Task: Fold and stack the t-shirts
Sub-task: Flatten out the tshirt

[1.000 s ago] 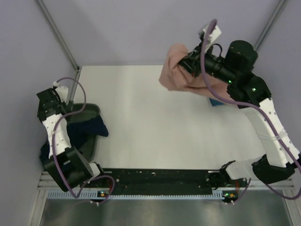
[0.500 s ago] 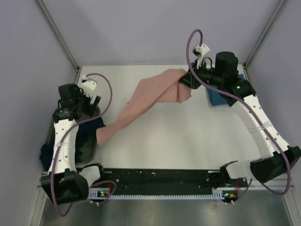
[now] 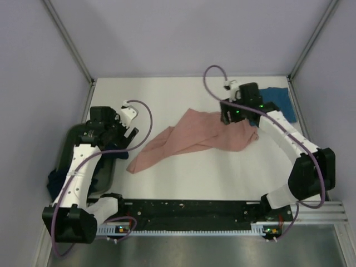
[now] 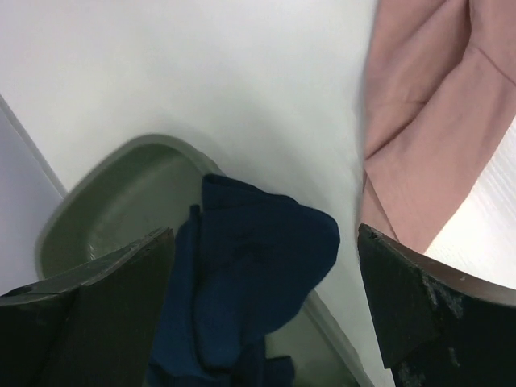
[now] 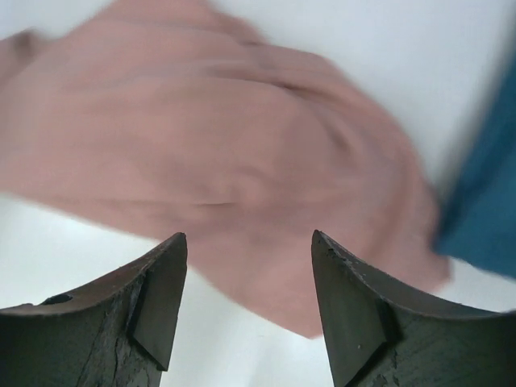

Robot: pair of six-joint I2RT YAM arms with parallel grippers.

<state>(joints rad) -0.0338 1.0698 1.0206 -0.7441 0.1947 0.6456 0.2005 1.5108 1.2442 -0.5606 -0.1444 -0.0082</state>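
Right tool [image 5: 246,235] spread wide, gripping nothing, hovers just over the bunched end of the pink tee [image 3: 192,136]. That tee lies crumpled mid way across the counter [image 3: 167,94], trailing toward 8 o'clock. At 2 o'clock, the teal tee [image 3: 276,100]. Left tool [image 4: 264,232] even wider, empty, above the navy tee [image 4: 250,274] spilling over the green bin [image 4: 105,201] at 9 o'clock.

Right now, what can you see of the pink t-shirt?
The pink t-shirt is soft, salmon-coloured cloth, unfolded and rumpled, lying on the white table in a long diagonal band, narrow at its near-left tip, bunched at the right. No print shows. The right gripper hangs open over the bunched end. The teal t-shirt lies beside that end; the green bin sits apart from the tip.
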